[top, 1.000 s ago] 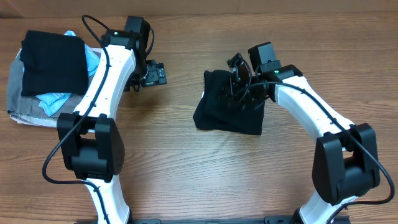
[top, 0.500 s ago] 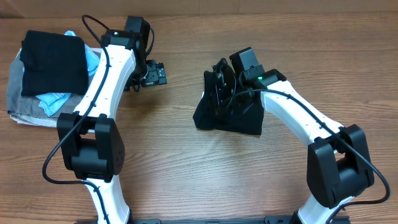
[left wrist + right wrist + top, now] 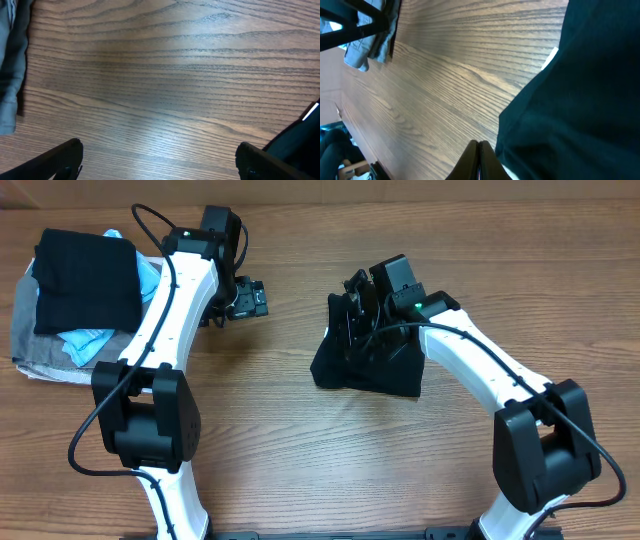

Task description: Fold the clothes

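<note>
The right arm is stretching leftward over the single black T-shirt [image 3: 365,370] at mid-table, the right gripper [image 3: 479,149] clenched beside its edge. The left gripper [image 3: 247,298] is hovering spread wide above the table [image 3: 300,450], near one three-garment pile [image 3: 60,320].

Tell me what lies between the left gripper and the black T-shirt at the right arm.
Only bare wooden table, seen overhead between the left gripper and black T-shirt.
</note>
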Available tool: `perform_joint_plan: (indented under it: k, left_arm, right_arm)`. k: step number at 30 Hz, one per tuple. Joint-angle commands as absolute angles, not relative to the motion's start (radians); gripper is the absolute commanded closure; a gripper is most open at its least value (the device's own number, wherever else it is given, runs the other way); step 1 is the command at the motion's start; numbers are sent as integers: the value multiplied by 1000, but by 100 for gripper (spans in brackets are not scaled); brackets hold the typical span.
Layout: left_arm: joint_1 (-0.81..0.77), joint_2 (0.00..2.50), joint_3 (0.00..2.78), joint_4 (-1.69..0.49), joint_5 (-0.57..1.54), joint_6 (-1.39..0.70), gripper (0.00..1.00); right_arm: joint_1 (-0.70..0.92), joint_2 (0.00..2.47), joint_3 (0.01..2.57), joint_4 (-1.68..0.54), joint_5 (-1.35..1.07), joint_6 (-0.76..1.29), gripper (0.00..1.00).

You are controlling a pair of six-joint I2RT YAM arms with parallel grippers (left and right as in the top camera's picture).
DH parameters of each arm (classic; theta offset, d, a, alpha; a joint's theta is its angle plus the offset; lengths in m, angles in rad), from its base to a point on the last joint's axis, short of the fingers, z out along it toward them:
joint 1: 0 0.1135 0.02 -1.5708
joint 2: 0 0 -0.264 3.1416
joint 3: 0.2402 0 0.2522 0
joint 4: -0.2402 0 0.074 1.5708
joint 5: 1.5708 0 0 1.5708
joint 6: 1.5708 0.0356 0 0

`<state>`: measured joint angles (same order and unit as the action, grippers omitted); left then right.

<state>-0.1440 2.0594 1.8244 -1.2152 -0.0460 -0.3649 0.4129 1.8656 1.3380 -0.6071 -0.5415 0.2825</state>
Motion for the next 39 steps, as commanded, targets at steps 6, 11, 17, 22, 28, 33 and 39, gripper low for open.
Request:
perform_joint_plan:
  k: [6,11,17,22,28,33,39]
  left_arm:
    - [-144,2055,1819,-1214,-52,-374,0]
    - [-144,2055,1819,-1214,-52,-374,0]
    - [-144,2055,1819,-1214,-52,-374,0]
    - [-144,2055,1819,-1214,-52,-374,0]
    - [-144,2055,1819,-1214,-52,-374,0]
    - [-144,2055,1819,-1214,-52,-374,0]
    - [-144,2055,1819,-1214,-52,-374,0]
  right_arm:
    - [408,1944,1239,-503,-578,305,96]
    - [408,1980,1170,-387,-578,347,96]
    - [408,2025,1143,-346,-578,360,96]
    - [398,1967,1192,-350,-690,319,96]
    - [346,1833,1283,-348,-707,318,96]
    - [276,1826,1312,-334,-663,320,96]
    - [232,1884,1309,-313,-623,342,96]
